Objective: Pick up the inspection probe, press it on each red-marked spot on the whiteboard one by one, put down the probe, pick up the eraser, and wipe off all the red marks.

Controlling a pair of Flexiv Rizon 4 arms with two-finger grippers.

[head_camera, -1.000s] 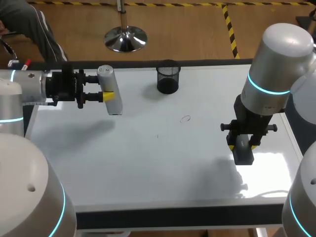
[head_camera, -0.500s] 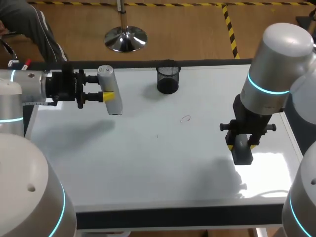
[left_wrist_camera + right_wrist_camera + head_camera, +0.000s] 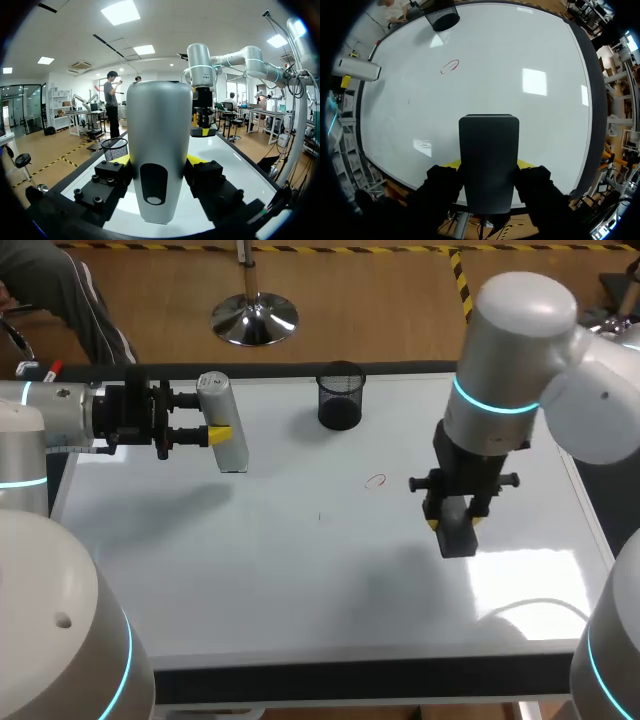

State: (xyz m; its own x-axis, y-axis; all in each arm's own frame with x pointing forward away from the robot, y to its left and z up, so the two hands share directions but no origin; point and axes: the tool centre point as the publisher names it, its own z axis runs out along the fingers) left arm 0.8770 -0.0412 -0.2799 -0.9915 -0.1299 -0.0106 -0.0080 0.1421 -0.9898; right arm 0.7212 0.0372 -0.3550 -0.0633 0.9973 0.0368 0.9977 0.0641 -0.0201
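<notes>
From above, the left arm lies low along the far left of the whiteboard (image 3: pixel 300 580). Its left gripper (image 3: pixel 218 434) is clamped on the inspection probe (image 3: pixel 228 452), which is held above the board rather than set down. The right arm hangs straight down at mid-right, and the right gripper (image 3: pixel 455 523) is closed on the dark eraser (image 3: pixel 458 540). One red mark (image 3: pixel 376 481) sits just left of it and a little farther off, with a mesh cup (image 3: pixel 340 395) beyond.

The left wrist view shows both yellow tips pressing the probe's sides.

In the right wrist view the eraser fills the fingers, with the red ring (image 3: pixel 450 66) well ahead. I'd say wiping is in hand. Next the eraser must travel over the ring, press flat and rub. It isn't touching the board yet.
</notes>
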